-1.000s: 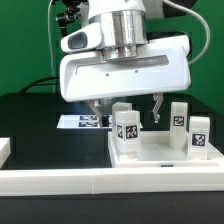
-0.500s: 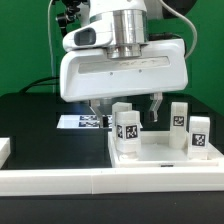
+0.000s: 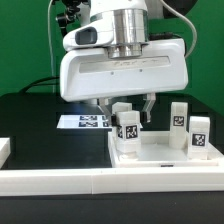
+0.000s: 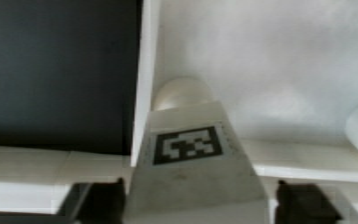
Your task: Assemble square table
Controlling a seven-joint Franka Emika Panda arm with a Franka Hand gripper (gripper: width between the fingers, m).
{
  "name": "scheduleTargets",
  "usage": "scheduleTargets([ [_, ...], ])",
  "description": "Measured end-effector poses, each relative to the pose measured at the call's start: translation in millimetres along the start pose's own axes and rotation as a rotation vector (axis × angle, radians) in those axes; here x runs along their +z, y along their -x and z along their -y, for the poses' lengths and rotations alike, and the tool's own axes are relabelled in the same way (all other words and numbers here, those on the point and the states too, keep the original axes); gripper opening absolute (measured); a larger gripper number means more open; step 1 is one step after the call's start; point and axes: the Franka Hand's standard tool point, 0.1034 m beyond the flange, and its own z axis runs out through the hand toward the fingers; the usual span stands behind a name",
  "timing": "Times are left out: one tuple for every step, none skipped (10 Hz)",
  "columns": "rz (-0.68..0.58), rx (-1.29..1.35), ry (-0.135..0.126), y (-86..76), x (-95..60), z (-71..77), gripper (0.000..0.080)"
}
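Observation:
The square table's white slab [image 3: 160, 152] lies at the exterior view's right with its four tagged white legs standing on it. My gripper [image 3: 127, 110] hangs low over the two left legs. Its fingers straddle the front leg, which partly hides the rear one. In the wrist view that leg [image 4: 194, 150] fills the space between the dark fingertips [image 4: 96, 203], and a slim gap still shows at each side. The gripper [image 4: 197, 203] is open and narrow around it. The other two legs [image 3: 179, 115] [image 3: 199, 136] stand apart at the right.
A long low white wall [image 3: 100, 182] runs along the front edge. The marker board [image 3: 84, 122] lies flat on the black table [image 3: 30, 120] behind the gripper, on the left in the exterior view. A small white block [image 3: 4, 148] sits at the far left.
The fingers have drawn in from wide apart to close beside the leg. The arm and the legs have stayed where they were.

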Motion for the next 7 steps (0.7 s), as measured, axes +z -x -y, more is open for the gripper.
scheduleTargets([
  [-0.001, 0.007, 0.0, 0.0, -0.1, -0.6, 0.0288],
  [-0.001, 0.02, 0.0, 0.0, 0.0, -0.6, 0.0288],
  [-0.001, 0.02, 0.0, 0.0, 0.0, -0.8, 0.0288],
  [-0.001, 0.048, 0.0, 0.0, 0.0, -0.7, 0.0288],
  [-0.002, 0.15, -0.002, -0.1, -0.1, -0.7, 0.0288],
  [-0.004, 0.311, -0.003, 0.2, 0.1, -0.9, 0.0288],
  [-0.004, 0.474, -0.004, 0.5, 0.2, -0.9, 0.0288],
])
